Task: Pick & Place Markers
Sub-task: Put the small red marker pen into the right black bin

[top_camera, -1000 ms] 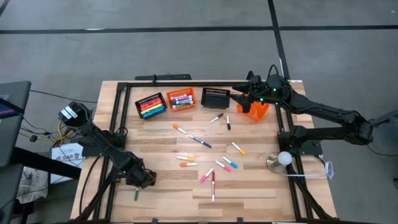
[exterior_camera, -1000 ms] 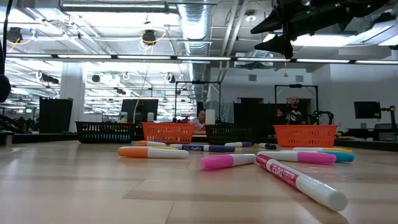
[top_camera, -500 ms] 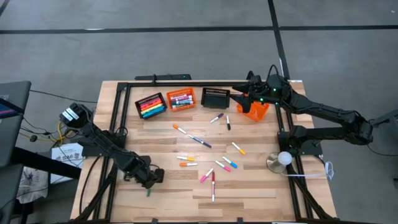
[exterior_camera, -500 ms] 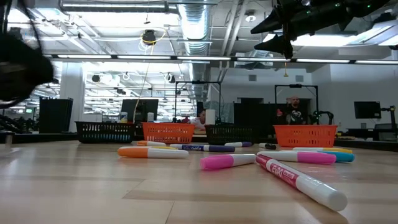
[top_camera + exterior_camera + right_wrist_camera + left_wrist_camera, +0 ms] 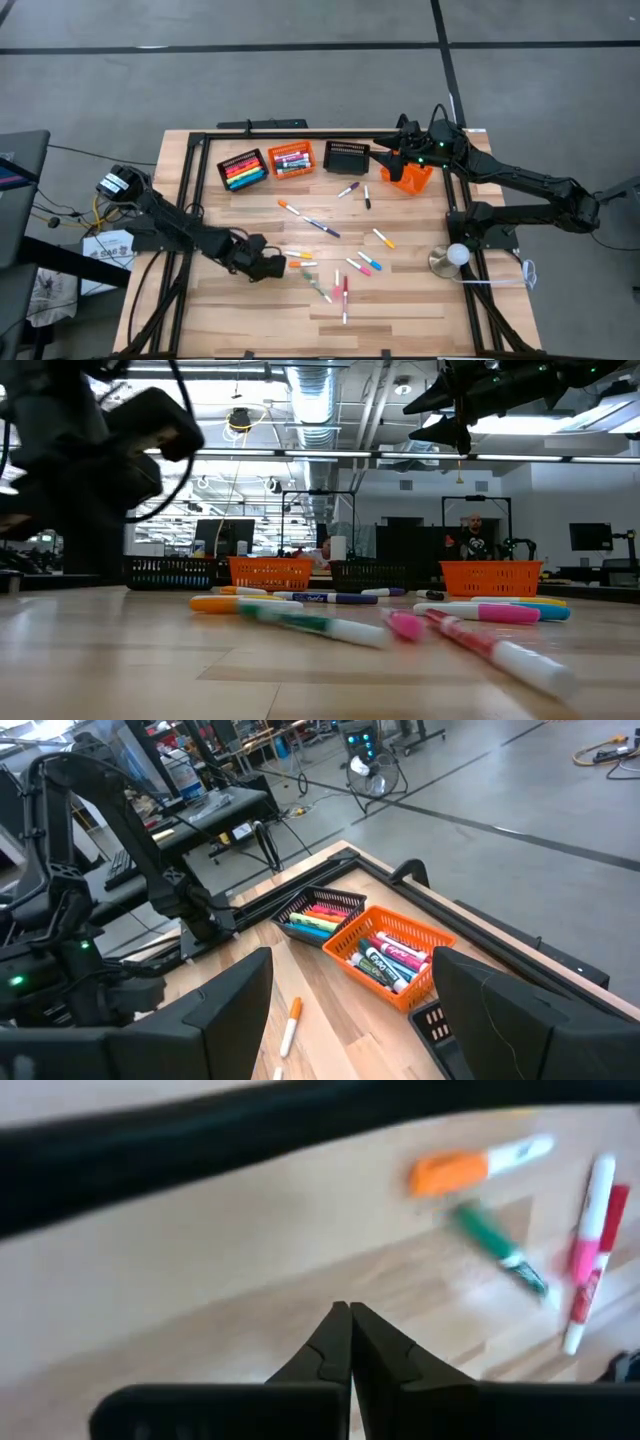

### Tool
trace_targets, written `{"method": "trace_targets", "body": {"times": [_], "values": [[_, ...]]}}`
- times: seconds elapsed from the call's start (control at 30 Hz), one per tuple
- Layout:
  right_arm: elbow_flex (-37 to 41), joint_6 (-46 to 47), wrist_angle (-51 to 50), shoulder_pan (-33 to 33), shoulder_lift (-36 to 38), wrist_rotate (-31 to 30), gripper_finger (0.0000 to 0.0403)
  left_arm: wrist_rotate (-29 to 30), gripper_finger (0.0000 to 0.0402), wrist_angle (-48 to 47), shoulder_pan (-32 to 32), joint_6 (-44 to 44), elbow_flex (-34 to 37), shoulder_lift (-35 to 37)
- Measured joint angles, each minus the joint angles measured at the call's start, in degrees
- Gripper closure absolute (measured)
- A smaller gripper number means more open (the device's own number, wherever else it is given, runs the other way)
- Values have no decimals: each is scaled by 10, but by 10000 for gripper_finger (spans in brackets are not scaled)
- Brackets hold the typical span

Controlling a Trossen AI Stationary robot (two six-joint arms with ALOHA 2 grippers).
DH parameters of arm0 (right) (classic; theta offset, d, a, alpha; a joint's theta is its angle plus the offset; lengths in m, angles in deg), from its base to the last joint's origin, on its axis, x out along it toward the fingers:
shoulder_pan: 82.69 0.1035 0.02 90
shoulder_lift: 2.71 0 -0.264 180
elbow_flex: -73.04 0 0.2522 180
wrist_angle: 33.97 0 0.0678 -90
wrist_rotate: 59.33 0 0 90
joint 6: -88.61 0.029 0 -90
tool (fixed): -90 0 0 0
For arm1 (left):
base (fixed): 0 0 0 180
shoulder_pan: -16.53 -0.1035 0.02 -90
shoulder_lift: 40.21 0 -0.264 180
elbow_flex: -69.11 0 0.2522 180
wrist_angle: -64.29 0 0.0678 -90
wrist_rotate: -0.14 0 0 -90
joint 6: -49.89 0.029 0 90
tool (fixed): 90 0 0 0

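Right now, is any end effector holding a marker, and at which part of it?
No. The left end effector is shut on nothing, low over the table near the green marker. The right end effector is open and empty above the orange basket.

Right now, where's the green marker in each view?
High: green marker just below the picture's centre, among the loose markers.
Low: left of centre, lying in the foreground.
Left wrist: upper right, lying slantwise.
Right wrist: not in it.
Landmark: the red marker beside it in those three views.
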Motion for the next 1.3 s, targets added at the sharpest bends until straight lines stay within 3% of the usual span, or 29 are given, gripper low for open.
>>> {"method": "trace_targets", "body": {"times": [0.33,0.67,0.83,1.1,1.3], "values": [[0,0,-1,0,0,3,137,-3,394,1,-44,83,0,1],[0,0,-35,0,0,8,137,50,375,71,-44,159,0,1],[0,-10,-68,4,0,50,137,56,355,79,-43,171,0,1],[0,-30,-75,56,0,76,137,80,312,149,-43,240,0,2],[0,-64,-92,136,0,76,137,81,289,168,-43,279,0,2]]}}
